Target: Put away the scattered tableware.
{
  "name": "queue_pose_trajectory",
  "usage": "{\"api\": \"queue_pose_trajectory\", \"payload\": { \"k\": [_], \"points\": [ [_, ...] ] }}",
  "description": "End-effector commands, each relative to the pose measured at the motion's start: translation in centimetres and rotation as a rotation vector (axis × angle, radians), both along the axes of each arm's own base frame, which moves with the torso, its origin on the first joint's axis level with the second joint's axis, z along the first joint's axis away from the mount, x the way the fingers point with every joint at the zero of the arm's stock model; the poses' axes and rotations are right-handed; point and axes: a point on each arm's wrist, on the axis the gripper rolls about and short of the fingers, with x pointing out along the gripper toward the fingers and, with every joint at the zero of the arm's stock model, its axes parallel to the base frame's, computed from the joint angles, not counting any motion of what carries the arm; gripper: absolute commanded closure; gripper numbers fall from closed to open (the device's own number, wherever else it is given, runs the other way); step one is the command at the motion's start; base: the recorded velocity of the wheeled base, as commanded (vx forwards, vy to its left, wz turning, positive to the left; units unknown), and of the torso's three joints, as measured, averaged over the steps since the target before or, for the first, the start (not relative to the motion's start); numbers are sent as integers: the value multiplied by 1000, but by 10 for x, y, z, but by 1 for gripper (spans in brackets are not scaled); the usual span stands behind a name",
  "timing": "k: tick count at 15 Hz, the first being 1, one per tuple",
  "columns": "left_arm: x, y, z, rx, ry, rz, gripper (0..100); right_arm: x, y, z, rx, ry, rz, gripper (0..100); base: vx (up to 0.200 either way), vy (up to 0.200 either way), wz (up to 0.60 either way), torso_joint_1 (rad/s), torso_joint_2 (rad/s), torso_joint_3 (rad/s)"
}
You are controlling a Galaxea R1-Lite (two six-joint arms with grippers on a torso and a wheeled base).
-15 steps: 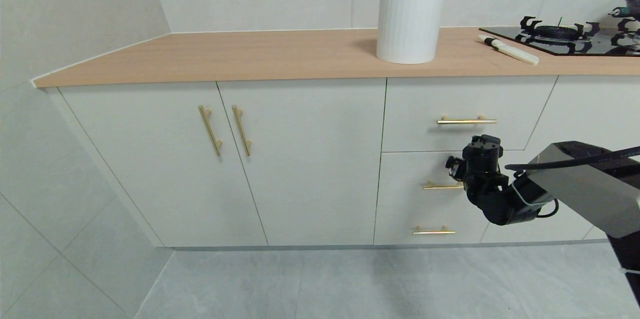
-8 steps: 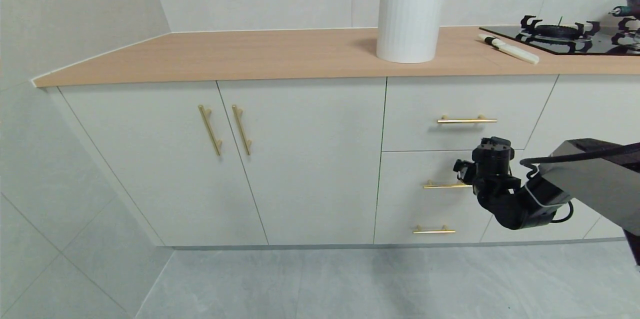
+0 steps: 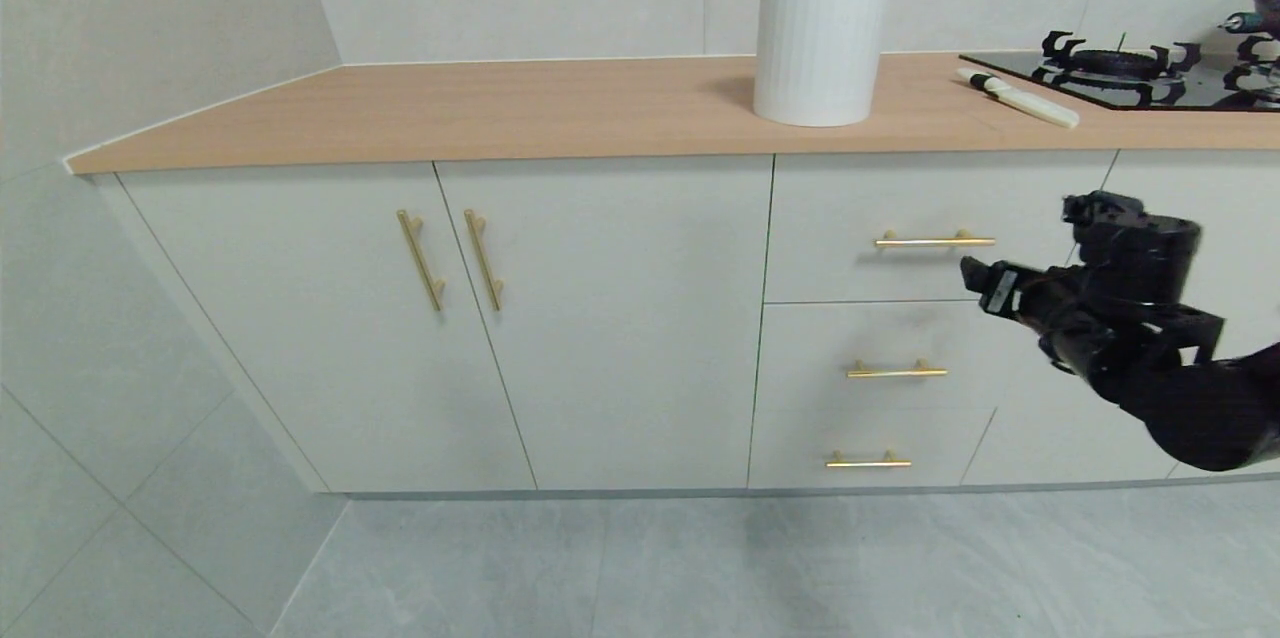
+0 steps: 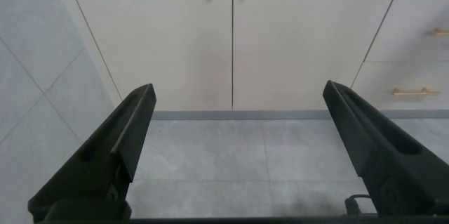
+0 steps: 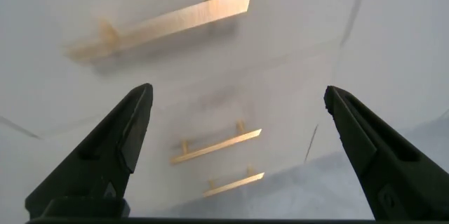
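Cream-white utensil point(image 3: 1017, 98) — dark band near one end — lying flat on wooden countertop point(image 3: 500, 108); just beside hob point(image 3: 1120, 78)

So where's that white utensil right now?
Head view, right side: the white utensil lies on the wooden countertop, between the tall white ribbed container and the black stove, close to the stove's edge.

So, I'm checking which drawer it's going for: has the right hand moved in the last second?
Yes. The right hand rose from the middle drawer handle toward the top drawer handle, shifting right.
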Motion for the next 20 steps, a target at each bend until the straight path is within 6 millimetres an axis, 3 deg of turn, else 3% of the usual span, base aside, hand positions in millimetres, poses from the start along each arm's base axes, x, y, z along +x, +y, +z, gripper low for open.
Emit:
{"api": "queue_pose_trajectory", "payload": {
  "k": [1,2,6,8,9,13,14,18,20],
  "points": [
    [0,0,0,0,0,0,0,-86,-15,68,-74,-173,-38,0,0,0,0,0,0,0],
    [0,0,0,0,0,0,0,-114,-22,67,-140,-153,-110,0,0,0,0,0,0,0],
    [0,0,0,0,0,0,0,-190,-43,41,-218,-93,-268,0,0,0,0,0,0,0],
    [0,0,0,1,0,0,0,-236,-64,2,-274,28,-381,0,0,0,0,0,0,0],
    [0,0,0,0,0,0,0,-253,-66,-6,-269,22,-390,0,0,0,0,0,0,0],
    [0,0,0,0,0,2,0,-309,-63,-29,-251,-31,-264,0,0,0,0,0,0,0],
    [0,0,0,0,0,0,0,-325,-61,-37,-253,-14,-158,0,0,0,0,0,0,0],
    [0,0,0,0,0,0,0,-352,-58,-48,-258,-10,11,0,0,0,0,0,0,0],
    [0,0,0,0,0,0,0,-367,-57,-74,-405,-70,44,0,0,0,0,0,0,0]
  ]
}}
